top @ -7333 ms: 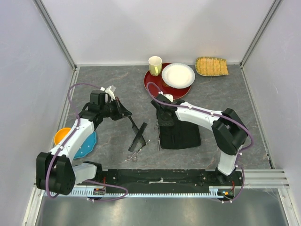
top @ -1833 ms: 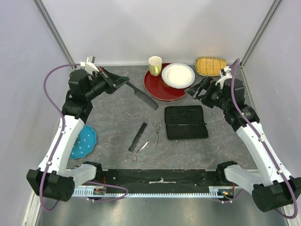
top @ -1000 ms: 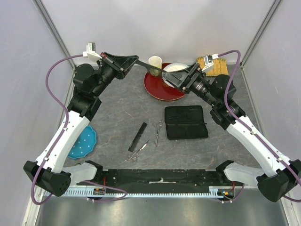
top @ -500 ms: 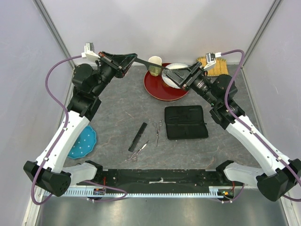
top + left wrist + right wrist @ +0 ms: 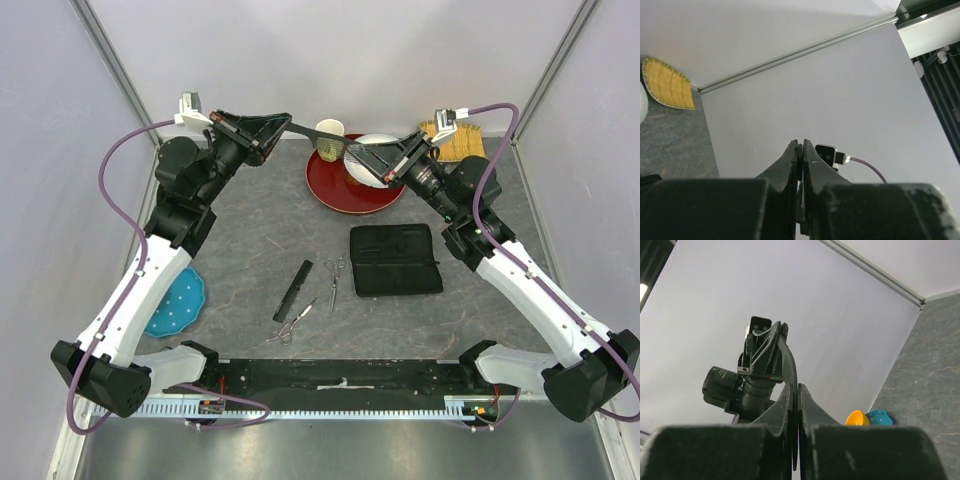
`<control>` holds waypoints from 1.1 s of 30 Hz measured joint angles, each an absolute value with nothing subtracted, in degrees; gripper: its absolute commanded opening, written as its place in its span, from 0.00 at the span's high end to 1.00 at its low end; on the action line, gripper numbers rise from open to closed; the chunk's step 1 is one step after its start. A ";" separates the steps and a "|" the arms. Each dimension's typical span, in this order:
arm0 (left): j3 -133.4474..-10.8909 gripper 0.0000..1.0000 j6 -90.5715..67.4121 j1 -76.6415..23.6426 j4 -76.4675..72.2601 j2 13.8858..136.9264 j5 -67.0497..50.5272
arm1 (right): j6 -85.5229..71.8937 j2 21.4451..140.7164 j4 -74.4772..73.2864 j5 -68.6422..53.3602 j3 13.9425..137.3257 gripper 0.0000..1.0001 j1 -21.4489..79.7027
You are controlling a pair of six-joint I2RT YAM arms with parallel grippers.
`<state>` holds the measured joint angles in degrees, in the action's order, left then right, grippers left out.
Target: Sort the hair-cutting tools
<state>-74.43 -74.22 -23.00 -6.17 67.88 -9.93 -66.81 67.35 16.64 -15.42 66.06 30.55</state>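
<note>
A long black comb [image 5: 318,137] hangs in the air above the table's far side, held at both ends. My left gripper [image 5: 286,124] is shut on its left end, and the comb's thin edge [image 5: 800,167] shows between the jaws [image 5: 800,145]. My right gripper [image 5: 356,151] is shut on the other end; the comb [image 5: 791,365] runs from those jaws [image 5: 794,386] up to the left gripper. On the table lie another black comb [image 5: 293,290] and two silver scissors [image 5: 333,270] [image 5: 292,324].
A large black case [image 5: 395,260] lies right of the scissors. At the back are a red tray [image 5: 335,190] with a white plate [image 5: 382,145], a yellow cup [image 5: 328,130] and a woven yellow dish [image 5: 462,145]. A blue plate [image 5: 178,305] sits at the left with an orange bowl [image 5: 858,417].
My right gripper's jaws, open around the comb's free end a second ago, have closed on it. The left gripper has kept its grip and risen far over the last few seconds.
</note>
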 measured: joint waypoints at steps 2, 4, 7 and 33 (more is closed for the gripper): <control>-73.73 0.57 -74.15 -23.00 -6.26 67.83 -9.54 | -66.61 67.37 16.25 -15.40 66.08 1.00 30.55; -72.71 0.43 -73.97 -22.92 -5.56 67.46 -9.30 | -65.84 67.46 15.20 -15.40 66.26 1.00 30.55; -70.13 0.33 -73.28 -22.20 -3.14 65.82 -9.41 | -64.36 67.77 12.40 -15.44 66.98 1.00 30.50; -54.74 0.50 -48.62 -34.68 7.92 93.25 -30.22 | -34.61 53.10 -47.90 -16.25 58.81 1.00 8.49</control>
